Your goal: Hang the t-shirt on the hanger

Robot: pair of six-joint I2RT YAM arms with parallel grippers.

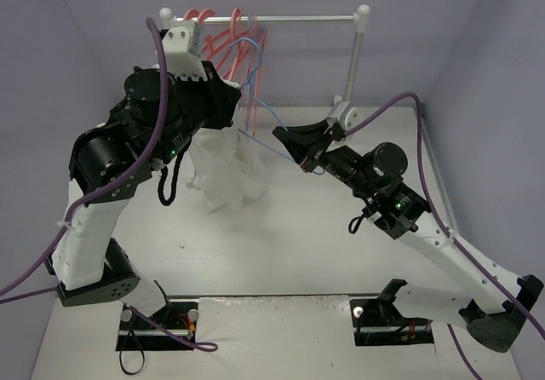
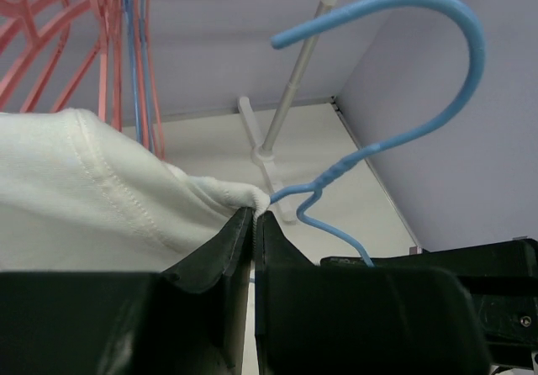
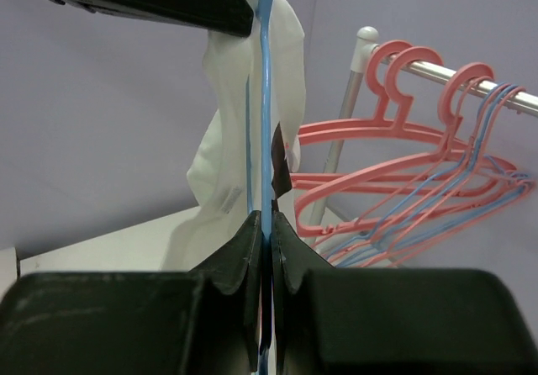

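Note:
The white t-shirt point(image 1: 226, 171) hangs bunched from my left gripper point(image 1: 232, 99), its lower part hanging free above the table. In the left wrist view my left gripper point(image 2: 253, 215) is shut on the t-shirt's point(image 2: 101, 190) hem, right by the neck of the thin light-blue hanger point(image 2: 395, 97), whose hook curves above. My right gripper point(image 1: 288, 137) is shut on the hanger point(image 1: 260, 133), whose thin wire runs left into the shirt. In the right wrist view my right gripper point(image 3: 266, 219) clamps the hanger's point(image 3: 267, 97) edge-on wire, with the t-shirt point(image 3: 231, 156) draped behind it.
A metal rail point(image 1: 281, 18) on a white stand point(image 1: 351, 73) at the back holds several pink-red hangers point(image 1: 226, 35) and thin blue ones point(image 1: 252, 56). They also show in the right wrist view point(image 3: 395, 182). Purple walls close in left, right and behind.

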